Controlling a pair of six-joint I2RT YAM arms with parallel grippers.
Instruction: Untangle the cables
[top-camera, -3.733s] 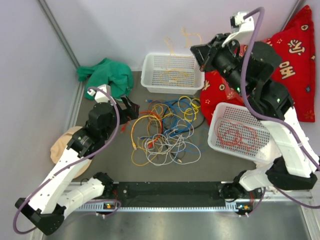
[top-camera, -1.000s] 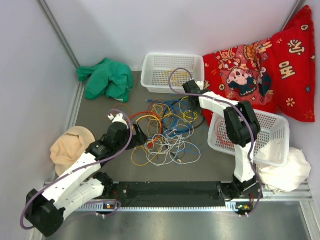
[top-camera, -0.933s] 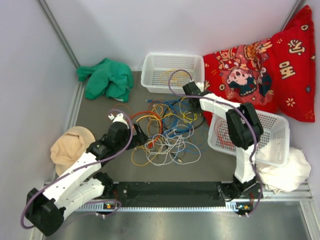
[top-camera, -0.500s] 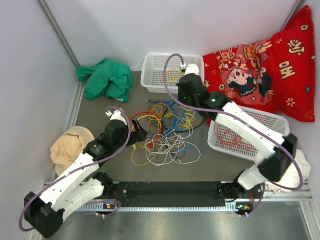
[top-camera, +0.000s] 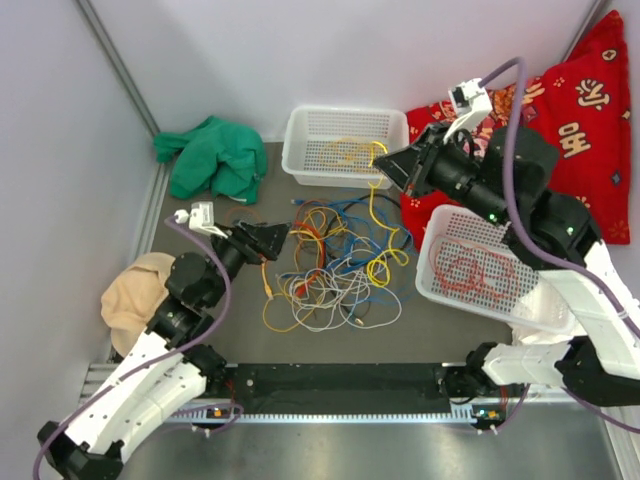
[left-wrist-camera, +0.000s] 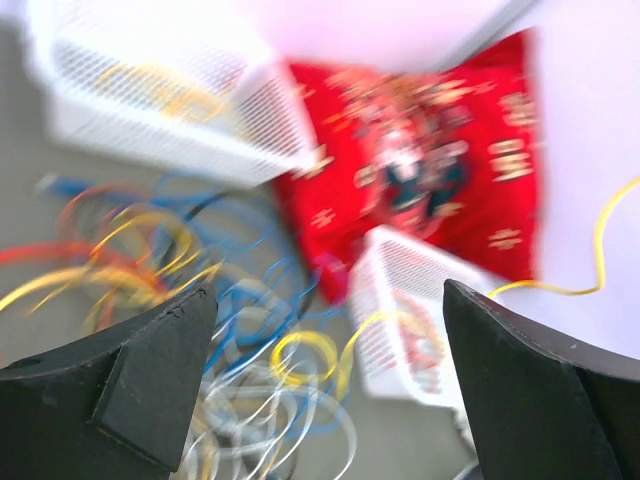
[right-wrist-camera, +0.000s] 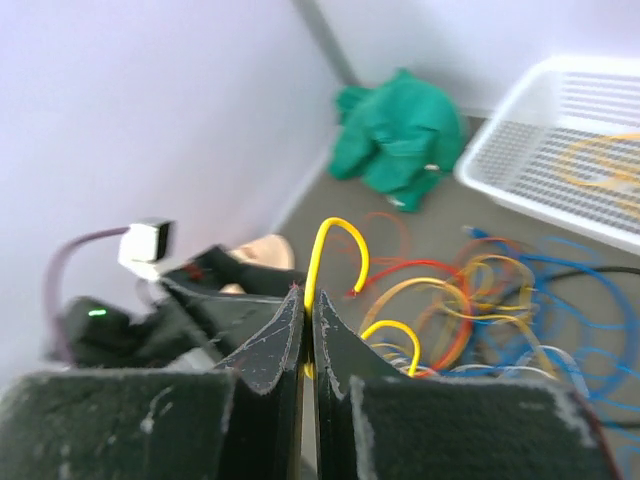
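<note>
Top external, right hand (top-camera: 386, 169) pinching yellow cable (top-camera: 372, 212), left hand (top-camera: 282, 238) wide, white basket (top-camera: 296, 150) behind cables (top-camera: 330, 285).

Cables (top-camera: 330, 270) lie heaped mid-table. The far basket (top-camera: 300, 150) stands behind the heap and the right basket (top-camera: 440, 225) to its right, each with more cables inside. The cushion (top-camera: 575, 130) lies behind the right basket, in the far-right corner. The far cloth (top-camera: 210, 155) lies left of the far basket, the near cloth (top-camera: 130, 295) at the left edge. The left gripper (top-camera: 288, 237) is just left of the heap. The right gripper (top-camera: 378, 168) is above the heap's far side, and one cable (right-wrist-camera: 316, 255) runs up to it.
</note>
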